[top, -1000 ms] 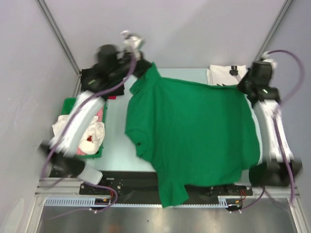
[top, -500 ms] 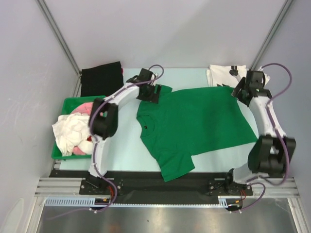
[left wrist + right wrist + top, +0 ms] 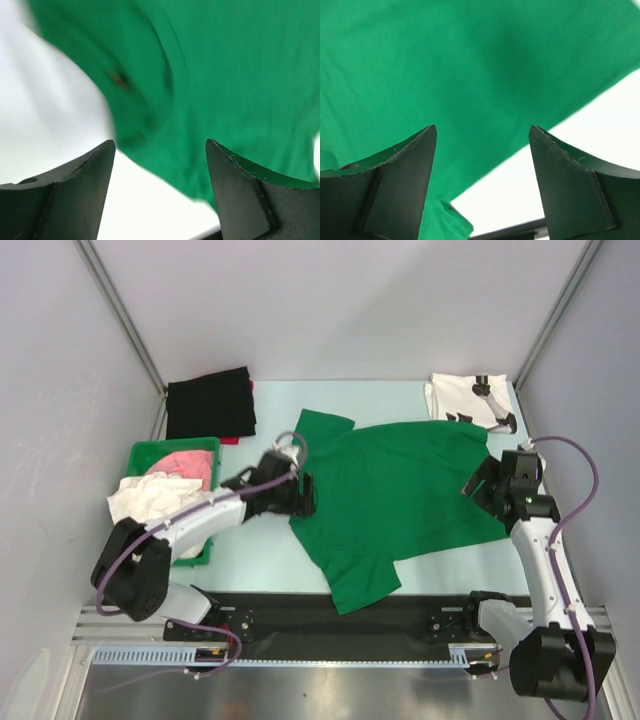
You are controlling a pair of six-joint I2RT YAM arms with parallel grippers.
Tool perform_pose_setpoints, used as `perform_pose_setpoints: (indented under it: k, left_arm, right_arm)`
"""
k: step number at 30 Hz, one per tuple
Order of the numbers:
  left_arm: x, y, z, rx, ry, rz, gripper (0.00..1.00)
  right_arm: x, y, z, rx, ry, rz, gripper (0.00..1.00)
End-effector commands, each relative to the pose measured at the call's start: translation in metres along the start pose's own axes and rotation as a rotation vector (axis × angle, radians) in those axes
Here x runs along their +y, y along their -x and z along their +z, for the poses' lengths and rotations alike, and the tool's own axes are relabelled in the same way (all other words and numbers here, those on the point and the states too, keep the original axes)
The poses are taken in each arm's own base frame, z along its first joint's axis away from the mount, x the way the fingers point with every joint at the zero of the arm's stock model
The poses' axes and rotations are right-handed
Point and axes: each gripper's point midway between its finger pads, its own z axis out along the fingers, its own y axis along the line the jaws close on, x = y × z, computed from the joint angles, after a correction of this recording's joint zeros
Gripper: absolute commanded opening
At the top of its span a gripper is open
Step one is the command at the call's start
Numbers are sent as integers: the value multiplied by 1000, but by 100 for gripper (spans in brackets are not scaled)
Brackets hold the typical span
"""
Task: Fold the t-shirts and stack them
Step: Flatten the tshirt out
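Top external: table (image 3: 255,560) bearing green shirt (image 3: 400,490) spread flat at centre, one sleeve reaching near edge; white shirt (image 3: 462,398) at far right corner; left gripper (image 3: 305,495) by collar, right gripper (image 3: 478,486) by hem, both parted, holding nothing.

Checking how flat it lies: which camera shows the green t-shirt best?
The top external view shows the whole green t-shirt spread out. Both wrist views catch only close patches; the left one is blurred.
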Motion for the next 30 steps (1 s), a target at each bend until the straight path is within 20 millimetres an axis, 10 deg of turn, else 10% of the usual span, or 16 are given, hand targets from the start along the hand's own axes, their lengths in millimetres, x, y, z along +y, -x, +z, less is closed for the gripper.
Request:
perform_pose_setpoints:
  k: [1, 5, 11, 23, 26, 30]
  left_arm:
    - [-49, -50, -20, 41, -138, -45, 78]
    - [-82, -127, -39, 148, -230, -33, 74]
    - [-110, -187, -51, 257, -296, -23, 77]
    - [-150, -246, -37, 419, -409, -5, 80]
    - [-159, -253, -30, 445, -437, -12, 70]
    - [-160, -254, -26, 450, -425, -19, 33]
  right_arm:
    - [-1, -21, -10, 35, 28, 34, 80]
    - [5, -18, -23, 14, 46, 64, 80]
    - [9, -21, -26, 27, 61, 108, 80]
    - [8, -26, -27, 33, 75, 100, 80]
    - [9, -26, -26, 32, 78, 94, 81]
    - [9, -24, -27, 27, 81, 84, 81]
